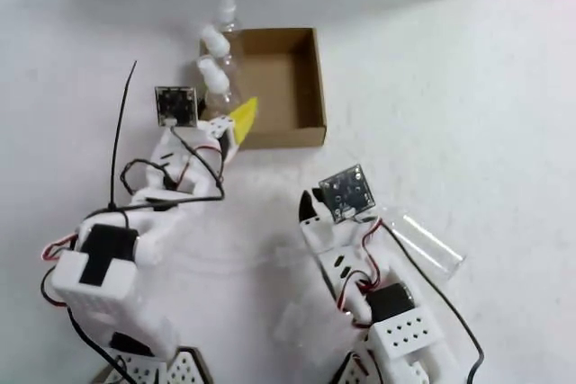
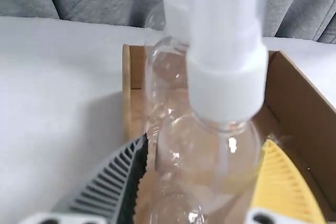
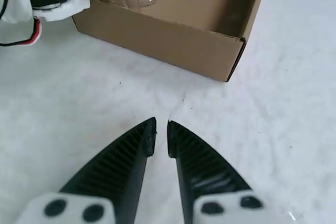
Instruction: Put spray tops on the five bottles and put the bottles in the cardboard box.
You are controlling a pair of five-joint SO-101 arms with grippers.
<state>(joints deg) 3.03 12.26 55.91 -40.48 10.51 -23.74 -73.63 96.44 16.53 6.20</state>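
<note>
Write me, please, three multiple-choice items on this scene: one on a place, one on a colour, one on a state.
1. The lying bottle is: A on a shelf; B on the table; C on the floor.
2. The left end effector, open around a capped bottle, has one finger that is: A red; B yellow; C blue.
3. The right end effector is: A gripping a bottle; B shut, empty; C wide open.
Key: B, the table lies under it; B, the finger shows yellow; B, fingertips nearly meet around nothing.

Right gripper (image 3: pixel 161 134) closed, empty — cardboard box (image 3: pixel 157 40) near.
</note>
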